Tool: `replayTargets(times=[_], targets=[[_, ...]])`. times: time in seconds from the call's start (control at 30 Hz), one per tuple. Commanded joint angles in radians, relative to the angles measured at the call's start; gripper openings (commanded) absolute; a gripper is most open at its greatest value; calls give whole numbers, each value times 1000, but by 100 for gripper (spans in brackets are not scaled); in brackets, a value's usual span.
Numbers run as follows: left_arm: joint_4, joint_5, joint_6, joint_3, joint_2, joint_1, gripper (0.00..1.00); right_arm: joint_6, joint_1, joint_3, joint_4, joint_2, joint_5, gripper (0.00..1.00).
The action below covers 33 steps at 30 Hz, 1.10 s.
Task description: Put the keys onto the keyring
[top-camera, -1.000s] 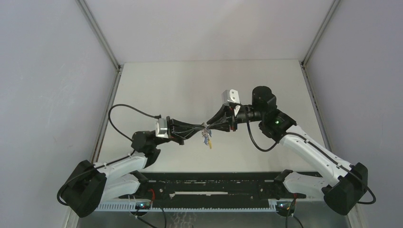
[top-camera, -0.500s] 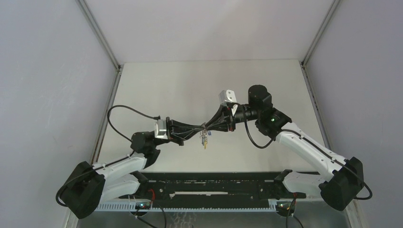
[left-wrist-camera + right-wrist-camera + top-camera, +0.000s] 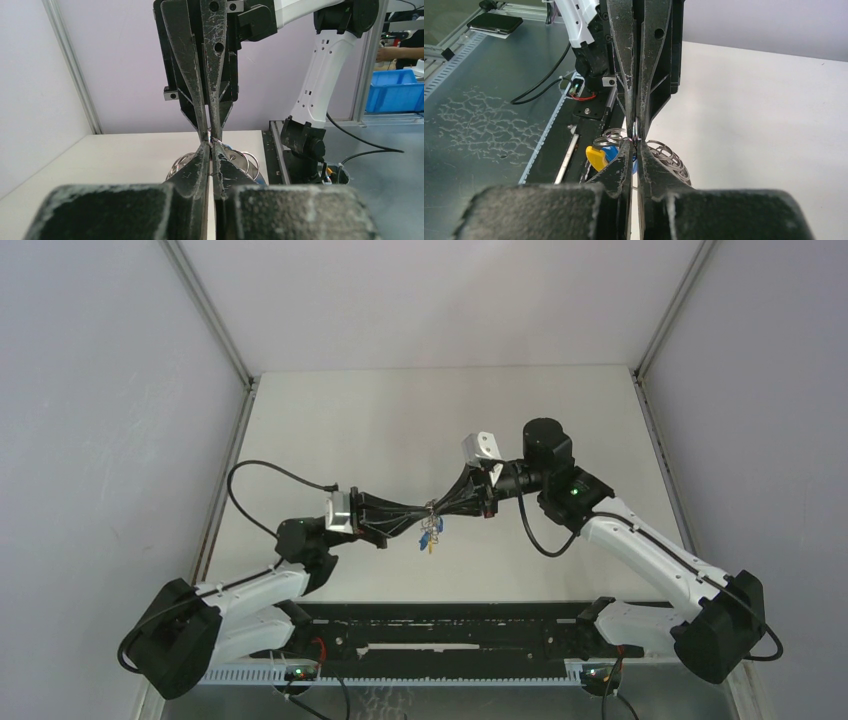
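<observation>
High above the worktop (image 3: 400, 410), near its middle, the left fingers (image 3: 395, 512) and the right fingers (image 3: 462, 502) meet tip to tip. Both pairs are squeezed tight, with no gap showing. The keyring (image 3: 432, 510) sits right between the tips, and each pair seems to pinch a bit of its thin wire. From either side the ring lies straight ahead of the fingers, so both arms are just as near. The two pairs of fingers lie in one line, left to right, and the ring's loops hang down across that line. The keys (image 3: 428, 532) with blue heads dangle just under the tips, beside a yellow piece (image 3: 596, 157). I cannot tell if every key is on the ring. The worktop is flat and pale, well below the bunch, with room all round for the arms to pull or turn.
</observation>
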Motion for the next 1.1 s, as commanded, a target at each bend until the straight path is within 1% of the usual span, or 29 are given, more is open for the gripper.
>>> replayTargets(times=[0.0, 0.1, 0.17, 0.23, 0.33, 0.4, 0.53, 0.6, 0.77, 0.9, 1.07], targets=[[62, 6, -21, 37, 5, -5, 12, -54, -10, 14, 1, -32, -16, 0], [62, 15, -40, 33, 8, 8, 23, -118, -21, 45, -115, -40, 4, 0], [59, 32, -63, 36, 16, 20, 28, -180, -25, 76, -205, -41, 26, 0], [31, 54, -79, 46, 21, 33, 31, -230, -28, 107, -287, -39, 41, 0], [-69, 81, -52, 70, 11, 35, 31, -279, -31, 143, -374, -36, 65, 0], [-116, 86, -32, 76, -4, 35, 35, -303, -32, 161, -415, -31, 77, 0], [-318, 94, 45, 120, -40, 35, 36, -329, -29, 198, -484, -14, 113, 0], [-385, 91, 77, 126, -66, 35, 37, -337, -24, 212, -504, -7, 132, 0], [-612, 55, 173, 169, -119, 32, 40, -359, 2, 236, -553, 10, 203, 0], [-673, 41, 206, 191, -125, 22, 40, -378, 41, 288, -604, 34, 278, 0], [-743, 44, 240, 228, -99, 8, 38, -387, 69, 314, -648, 51, 324, 0]])
